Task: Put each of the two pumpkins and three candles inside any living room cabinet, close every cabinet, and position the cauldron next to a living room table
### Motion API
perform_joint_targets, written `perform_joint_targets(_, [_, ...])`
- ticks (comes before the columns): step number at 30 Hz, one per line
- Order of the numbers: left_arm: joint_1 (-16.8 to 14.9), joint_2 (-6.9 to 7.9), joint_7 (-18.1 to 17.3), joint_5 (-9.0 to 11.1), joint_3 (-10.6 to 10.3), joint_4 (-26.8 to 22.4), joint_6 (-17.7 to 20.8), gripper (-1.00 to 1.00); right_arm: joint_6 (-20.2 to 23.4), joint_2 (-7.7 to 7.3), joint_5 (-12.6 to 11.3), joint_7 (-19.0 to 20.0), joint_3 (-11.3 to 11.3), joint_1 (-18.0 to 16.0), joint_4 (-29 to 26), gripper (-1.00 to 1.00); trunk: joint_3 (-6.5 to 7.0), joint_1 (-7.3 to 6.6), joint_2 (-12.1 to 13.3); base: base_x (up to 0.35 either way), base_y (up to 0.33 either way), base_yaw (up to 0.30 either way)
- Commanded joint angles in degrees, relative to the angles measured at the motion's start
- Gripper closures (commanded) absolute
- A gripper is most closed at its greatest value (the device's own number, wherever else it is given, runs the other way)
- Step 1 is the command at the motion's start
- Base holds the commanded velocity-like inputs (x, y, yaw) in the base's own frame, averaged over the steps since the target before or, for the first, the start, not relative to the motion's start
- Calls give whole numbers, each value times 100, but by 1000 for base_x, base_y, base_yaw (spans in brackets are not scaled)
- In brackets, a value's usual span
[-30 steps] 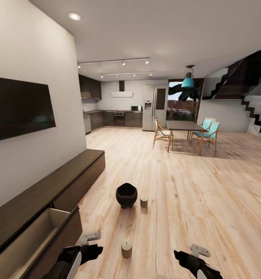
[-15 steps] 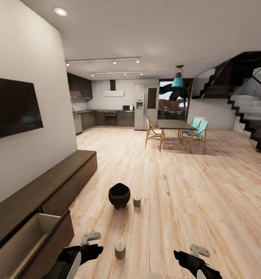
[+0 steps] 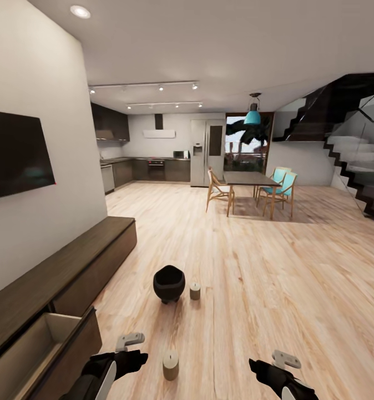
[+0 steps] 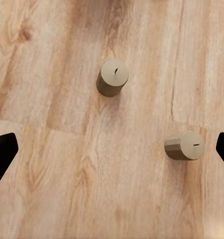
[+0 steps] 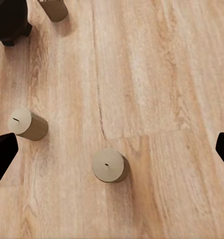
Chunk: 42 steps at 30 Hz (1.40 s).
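A black cauldron (image 3: pixel 168 283) stands on the wood floor (image 3: pixel 276 266) well ahead of both pincers, a beige candle (image 3: pixel 195 290) just beside it on the right pincer's side. A second candle (image 3: pixel 170 364) stands upright on the planks between the two pincers, nearer the left pincer (image 3: pixel 132 340). The left wrist camera looks down on two candles, one (image 4: pixel 112 79) farther out and one (image 4: pixel 185 145) closer in, both standing apart on bare floor, with the pincer's dark fingertips (image 4: pixel 1 152) at the frame's edges, spread wide and holding nothing. From the right wrist camera, two candles (image 5: pixel 110 166) (image 5: pixel 27 124) stand clear of each other, with the cauldron's belly (image 5: pixel 10 20) and another candle (image 5: pixel 54 9) beyond; that pincer's fingertips (image 5: pixel 2 152) are likewise spread wide and empty. The right pincer (image 3: pixel 283 360) hovers low over open floor. Off to the left pincer's outer side runs the long dark cabinet (image 3: pixel 65 272) against the wall, its nearest drawer (image 3: pixel 43 347) pulled open to show a pale interior. A dark television (image 3: pixel 15 153) hangs above it. Far beyond stand a dining table (image 3: pixel 251 179) with chairs (image 3: pixel 284 186), a kitchen and a staircase (image 3: pixel 353 161).
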Motion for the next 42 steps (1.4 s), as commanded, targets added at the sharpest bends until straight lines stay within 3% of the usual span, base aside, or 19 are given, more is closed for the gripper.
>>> perform_joint_targets(1, [-3, -6, -12, 39, 25, -7, 36, -100, 14, -8, -60, -58, 35, -3, -12, -100, -7, 0, -4, 37, 13, -5])
perform_joint_targets(12, [-2, -6, -12, 40, 26, -4, 36, -100, 18, 3, -69, -41, 37, -3, -12, -100, -7, 0, -4, 124, 146, -15])
perform_joint_targets(28, [-2, -6, -213, 38, 21, -8, 36, -100, 18, 6, -82, -34, 35, -3, -12, -100, -7, 0, -4, 12, 18, -230])
perform_joint_targets(42, [-2, -6, -222, 38, 13, -15, 39, -100, 12, 11, -65, -36, 35, -3, -12, -100, -7, 0, -4, 0, 0, -24])
